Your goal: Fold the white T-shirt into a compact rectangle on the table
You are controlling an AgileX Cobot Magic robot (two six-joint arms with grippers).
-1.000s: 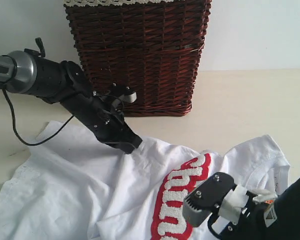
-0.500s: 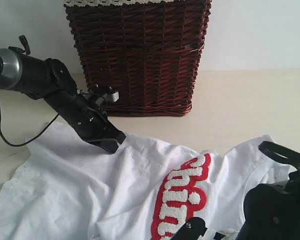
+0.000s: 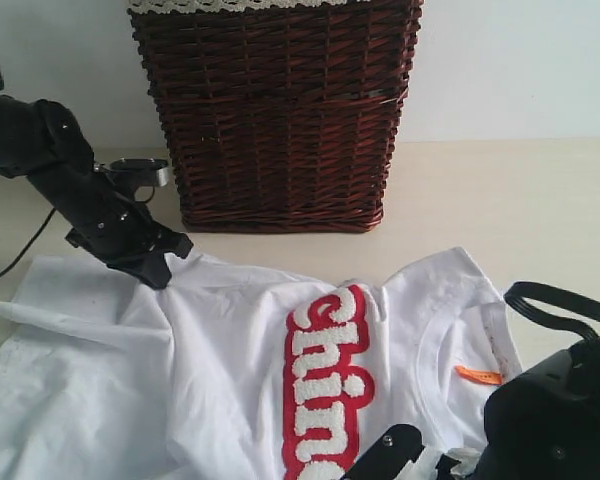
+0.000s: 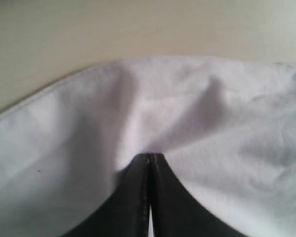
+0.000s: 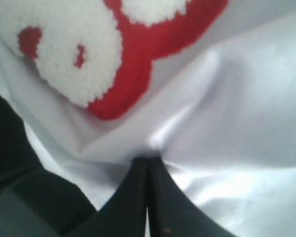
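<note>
A white T-shirt (image 3: 220, 350) lies rumpled, lettering (image 3: 325, 390) up, across the front of the table (image 3: 520, 200), before a wicker basket (image 3: 280, 110) near the back edge. The left gripper (image 4: 148, 159), jaws clamped together, pinches cloth near the shirt's back edge. The right gripper (image 5: 148, 160), likewise closed, pinches cloth just beside the lettering.

The white T-shirt (image 3: 230, 345) has slid leftward, baring its orange tag (image 3: 478, 375).
</note>
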